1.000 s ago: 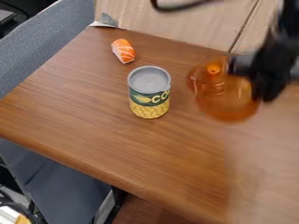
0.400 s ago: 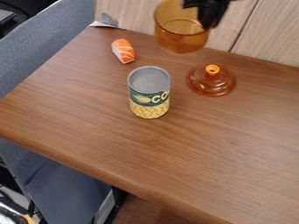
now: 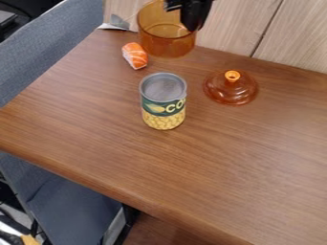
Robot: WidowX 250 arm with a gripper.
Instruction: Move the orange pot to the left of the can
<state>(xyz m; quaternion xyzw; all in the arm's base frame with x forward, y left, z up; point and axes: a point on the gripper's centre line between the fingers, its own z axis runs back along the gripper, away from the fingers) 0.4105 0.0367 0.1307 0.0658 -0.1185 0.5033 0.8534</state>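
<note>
At the top of the camera view hangs my gripper (image 3: pixel 186 13), shut on the rim of the orange pot (image 3: pixel 167 43), a see-through amber vessel. The pot is held upright behind the can (image 3: pixel 163 101), at the table's far side. That can has a grey top and a green and yellow corn label, and it stands upright near the middle of the table. Some space separates pot and can.
An amber lid (image 3: pixel 230 88) with an orange knob lies right of the can. A sushi piece (image 3: pixel 135 55) lies at the back left, close beside the pot. A wood panel (image 3: pixel 294 38) rises along the far edge of the table (image 3: pixel 191 177).
From the right side, my gripper has carried the pot up and leftward, past the lid, to behind the can. The can, lid and sushi have stayed in place.
</note>
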